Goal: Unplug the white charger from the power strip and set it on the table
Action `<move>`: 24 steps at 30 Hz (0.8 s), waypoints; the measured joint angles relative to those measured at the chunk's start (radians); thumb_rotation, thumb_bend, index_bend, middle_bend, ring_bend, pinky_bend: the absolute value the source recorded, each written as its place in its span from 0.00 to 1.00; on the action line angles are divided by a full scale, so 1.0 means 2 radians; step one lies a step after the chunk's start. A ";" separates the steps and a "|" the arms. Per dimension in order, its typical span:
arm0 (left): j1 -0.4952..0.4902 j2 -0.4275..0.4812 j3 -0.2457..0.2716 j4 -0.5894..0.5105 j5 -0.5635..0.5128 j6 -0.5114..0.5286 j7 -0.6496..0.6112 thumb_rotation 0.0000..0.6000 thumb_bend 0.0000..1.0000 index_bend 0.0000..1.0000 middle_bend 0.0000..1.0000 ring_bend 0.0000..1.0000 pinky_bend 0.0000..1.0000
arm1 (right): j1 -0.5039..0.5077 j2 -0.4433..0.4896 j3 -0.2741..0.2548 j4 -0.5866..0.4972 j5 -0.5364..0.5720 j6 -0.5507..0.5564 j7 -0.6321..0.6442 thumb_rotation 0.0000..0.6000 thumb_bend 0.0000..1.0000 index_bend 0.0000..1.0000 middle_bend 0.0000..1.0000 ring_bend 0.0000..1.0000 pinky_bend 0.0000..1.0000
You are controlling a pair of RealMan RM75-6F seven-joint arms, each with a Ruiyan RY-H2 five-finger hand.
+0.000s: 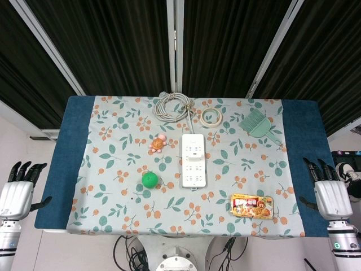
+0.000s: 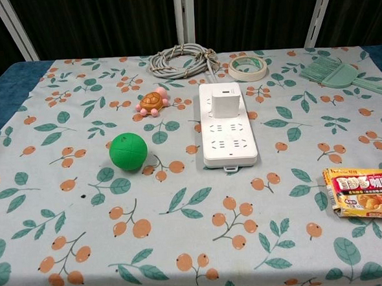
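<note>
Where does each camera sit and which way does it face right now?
Head view: high above the near table edge, looking steeply down; left hand and right hand rest beside the table, holding nothing.
Chest view: lower, at the near edge, looking across the tabletop toward the curtain; no part of the robot shows.
Shared: power strip with white charger plugged in, green ball, turtle toy, tape roll.

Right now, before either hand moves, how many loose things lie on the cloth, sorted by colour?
White: 3, the power strip, white charger plugged into it, coiled cable.
Green: 2, ball, brush.
Orange: 2, toy turtle, snack packet.
Cream: 1, tape roll.
Total: 8
</note>
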 measured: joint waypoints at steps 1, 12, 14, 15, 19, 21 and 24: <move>0.000 -0.001 0.000 0.001 -0.001 0.000 0.000 1.00 0.12 0.16 0.18 0.07 0.06 | 0.001 0.000 0.000 0.000 0.001 -0.001 -0.001 1.00 0.00 0.00 0.17 0.06 0.15; 0.000 -0.005 0.001 0.000 0.007 0.006 0.007 1.00 0.12 0.16 0.18 0.07 0.06 | 0.008 0.002 0.000 -0.007 -0.006 -0.008 0.010 1.00 0.00 0.00 0.17 0.06 0.15; -0.002 -0.004 0.002 -0.004 0.014 0.007 0.008 1.00 0.12 0.18 0.18 0.07 0.06 | 0.010 0.005 -0.001 -0.010 -0.009 -0.012 0.017 1.00 0.01 0.00 0.17 0.06 0.15; -0.003 -0.004 0.002 -0.006 0.019 0.007 0.008 1.00 0.13 0.18 0.18 0.07 0.06 | 0.013 0.007 -0.001 -0.012 -0.011 -0.014 0.019 1.00 0.02 0.00 0.18 0.06 0.15; -0.022 -0.003 0.004 -0.018 0.050 -0.003 0.001 1.00 0.16 0.20 0.20 0.07 0.09 | 0.031 0.014 0.004 -0.025 -0.016 -0.034 0.014 1.00 0.03 0.00 0.18 0.06 0.15; -0.042 -0.003 0.006 -0.026 0.073 -0.019 -0.005 1.00 0.18 0.22 0.21 0.08 0.10 | 0.046 0.018 0.007 -0.036 -0.019 -0.052 0.009 1.00 0.03 0.00 0.18 0.06 0.15; -0.079 -0.007 0.006 -0.037 0.105 -0.054 -0.010 1.00 0.19 0.23 0.21 0.09 0.11 | 0.075 0.022 0.015 -0.054 -0.020 -0.092 0.006 1.00 0.05 0.00 0.18 0.07 0.16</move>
